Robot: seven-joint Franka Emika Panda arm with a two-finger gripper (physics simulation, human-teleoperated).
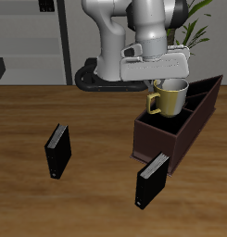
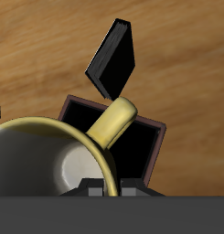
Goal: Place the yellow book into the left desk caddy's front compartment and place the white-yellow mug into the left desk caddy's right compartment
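My gripper (image 1: 166, 83) is shut on the rim of the white-yellow mug (image 1: 169, 98) and holds it upright in the air. The mug hangs just above the left desk caddy (image 1: 157, 141), over its large square right compartment (image 1: 169, 124). In the wrist view the mug's rim (image 2: 36, 151) and yellow handle (image 2: 114, 122) take up the lower left and middle, with the dark square bin (image 2: 136, 137) of the caddy below and the gripper (image 2: 112, 188) at the rim by the handle. The yellow book is hidden or out of view.
Two black books stand on the table: one (image 1: 56, 150) away from the caddy, the other (image 1: 152, 180) just before the caddy's front end, also seen as the black book (image 2: 114, 58). A potted plant (image 1: 200, 35) stands behind the caddy.
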